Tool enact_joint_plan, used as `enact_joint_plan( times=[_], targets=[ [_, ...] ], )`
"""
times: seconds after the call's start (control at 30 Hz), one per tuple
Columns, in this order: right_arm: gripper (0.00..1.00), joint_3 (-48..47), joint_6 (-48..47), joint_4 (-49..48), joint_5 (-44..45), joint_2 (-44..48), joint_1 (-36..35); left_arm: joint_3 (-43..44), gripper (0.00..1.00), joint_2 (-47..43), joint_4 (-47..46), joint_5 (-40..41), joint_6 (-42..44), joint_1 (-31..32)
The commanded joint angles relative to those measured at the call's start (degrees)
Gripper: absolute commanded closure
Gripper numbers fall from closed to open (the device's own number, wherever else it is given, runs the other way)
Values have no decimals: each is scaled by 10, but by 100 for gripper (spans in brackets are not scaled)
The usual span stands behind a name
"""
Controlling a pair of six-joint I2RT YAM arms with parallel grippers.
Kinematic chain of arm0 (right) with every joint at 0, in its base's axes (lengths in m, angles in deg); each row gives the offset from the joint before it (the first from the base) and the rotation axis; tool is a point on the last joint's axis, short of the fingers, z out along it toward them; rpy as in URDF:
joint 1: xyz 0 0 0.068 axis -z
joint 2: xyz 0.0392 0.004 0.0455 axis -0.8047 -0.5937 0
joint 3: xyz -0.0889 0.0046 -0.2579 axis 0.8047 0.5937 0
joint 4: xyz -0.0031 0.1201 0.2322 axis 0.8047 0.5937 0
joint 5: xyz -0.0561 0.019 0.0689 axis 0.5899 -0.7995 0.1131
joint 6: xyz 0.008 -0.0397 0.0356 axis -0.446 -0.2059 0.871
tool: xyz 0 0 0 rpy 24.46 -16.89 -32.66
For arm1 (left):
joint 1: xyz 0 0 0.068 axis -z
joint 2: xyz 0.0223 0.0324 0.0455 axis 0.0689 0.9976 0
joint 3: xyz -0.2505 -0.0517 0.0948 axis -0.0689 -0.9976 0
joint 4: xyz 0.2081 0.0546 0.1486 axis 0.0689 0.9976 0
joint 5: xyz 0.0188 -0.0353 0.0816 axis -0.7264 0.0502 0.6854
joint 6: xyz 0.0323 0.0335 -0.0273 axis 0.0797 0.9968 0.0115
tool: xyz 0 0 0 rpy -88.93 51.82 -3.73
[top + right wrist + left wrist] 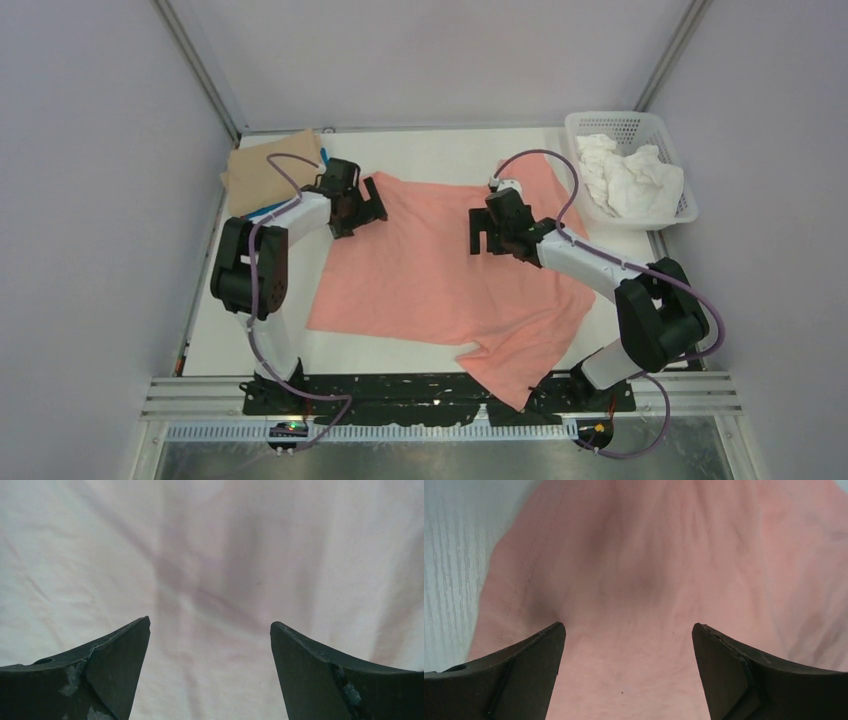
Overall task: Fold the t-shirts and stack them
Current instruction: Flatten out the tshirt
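A large salmon-pink t-shirt (430, 280) lies spread across the middle of the table, one corner hanging over the near edge. My left gripper (368, 208) hovers open above the shirt's far left corner; in the left wrist view the pink cloth (634, 580) fills the space between the spread fingers and nothing is pinched. My right gripper (487, 240) stands open over the shirt's far middle part, with only flat cloth (210, 580) under its fingers. A folded tan t-shirt (268, 170) rests at the far left on a blue one (268, 211) whose edge peeks out.
A white lattice basket (596, 124) at the far right holds crumpled white cloth (630, 178). Grey walls close in the table on both sides and at the back. White tabletop (449, 555) shows left of the shirt in the left wrist view.
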Motion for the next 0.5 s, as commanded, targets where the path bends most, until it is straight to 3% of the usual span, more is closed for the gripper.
enact_joint_plan(
  times=[0.0,0.27,0.47],
  targets=[
    [5,-38,9,-18,-13,5,-18,-13,0,-5,-28,-13,-11,-2],
    [5,-48,11,-43,-38,0,-24,-157,0,-43,-43,-40,-32,19],
    [5,-60,19,-86,-88,-24,-37,-314,0,-160,-72,-90,-83,68]
  ],
)
